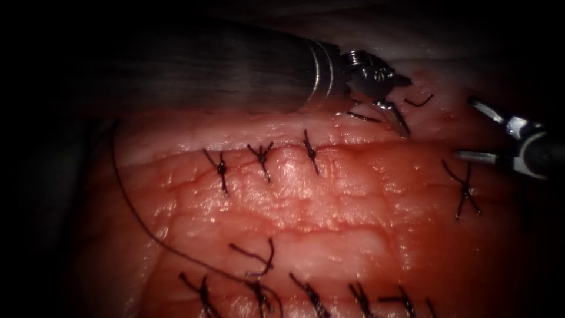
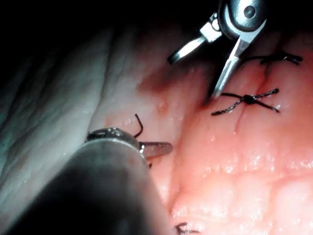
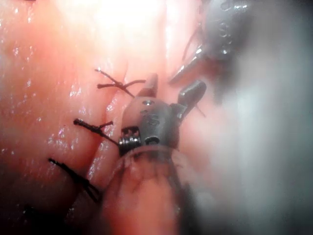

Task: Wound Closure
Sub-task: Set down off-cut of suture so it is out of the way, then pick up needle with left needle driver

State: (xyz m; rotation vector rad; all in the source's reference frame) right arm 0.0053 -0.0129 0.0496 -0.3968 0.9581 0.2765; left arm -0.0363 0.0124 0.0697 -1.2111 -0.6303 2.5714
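Note:
The tissue (image 1: 329, 200) carries a row of knotted stitches (image 1: 262, 156) along the closed cut, and one more stitch (image 1: 465, 188) lies further right. My left tool (image 1: 406, 106) reaches in from the upper left, jaws spread, just above the cut's open stretch. A short curved dark strand (image 1: 421, 103) lies beside it, also seen by the left tool (image 2: 146, 146) as a small hook (image 2: 139, 125); I cannot tell whether it is needle or thread. My right tool (image 1: 465, 128) stands open at the right, holding nothing, close to the left tool (image 3: 215, 29).
A long loose thread (image 1: 141, 221) curves from the tissue's left edge down to a second row of stitches (image 1: 312, 297) along the bottom. Red fluid wets the tissue around the right stitch. The left tool's thick shaft (image 1: 235, 70) covers the upper left.

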